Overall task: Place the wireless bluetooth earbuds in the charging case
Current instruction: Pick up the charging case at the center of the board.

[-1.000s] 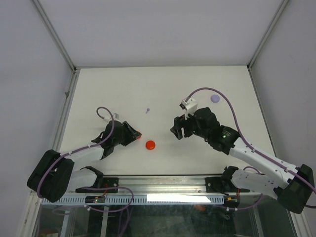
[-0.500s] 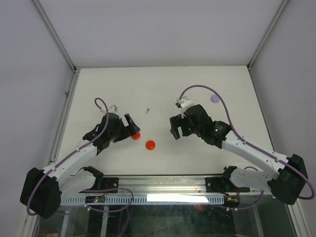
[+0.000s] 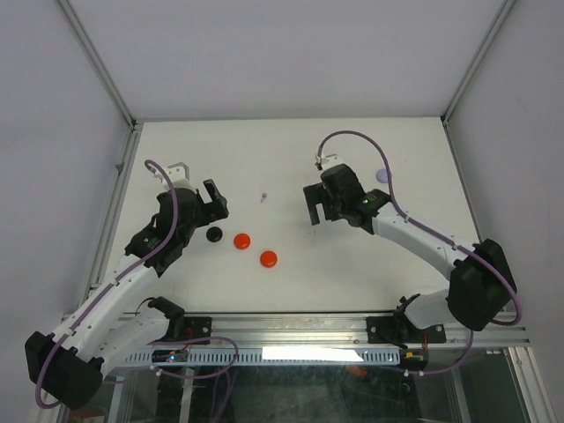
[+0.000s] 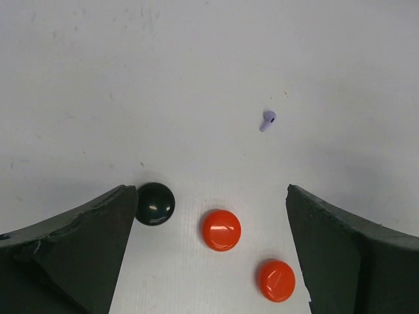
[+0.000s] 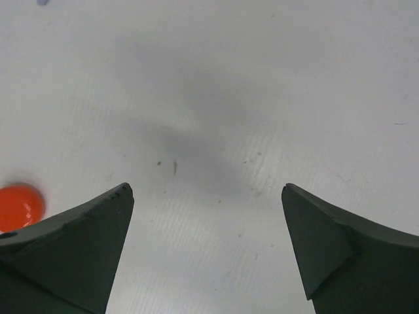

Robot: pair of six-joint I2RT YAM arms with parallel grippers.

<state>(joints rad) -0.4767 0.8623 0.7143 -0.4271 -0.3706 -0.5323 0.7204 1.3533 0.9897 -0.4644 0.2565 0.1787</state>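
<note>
One pale lavender earbud (image 3: pixel 263 197) (image 4: pixel 267 120) lies alone on the white table; its edge also shows at the top of the right wrist view. Red and black earbuds are out of view. A black round disc (image 3: pixel 214 233) (image 4: pixel 154 203) and two red round discs (image 3: pixel 241 240) (image 4: pixel 221 229) (image 3: pixel 268 258) (image 4: pixel 275 280) lie in a row. Which thing is the charging case I cannot tell. My left gripper (image 3: pixel 214 198) (image 4: pixel 209 212) hangs open above these discs, holding nothing. My right gripper (image 3: pixel 310 204) (image 5: pixel 206 193) is open over bare table, right of the earbud.
A lavender round disc (image 3: pixel 382 175) lies at the far right, behind the right arm's cable. One red disc (image 5: pixel 19 206) shows at the left edge of the right wrist view. Metal frame rails (image 3: pixel 115 198) bound the table on the left and right.
My left gripper opened, let go of a red disc and drew back to the far left, uncovering the black disc. My right gripper opened wider and moved slightly away.
</note>
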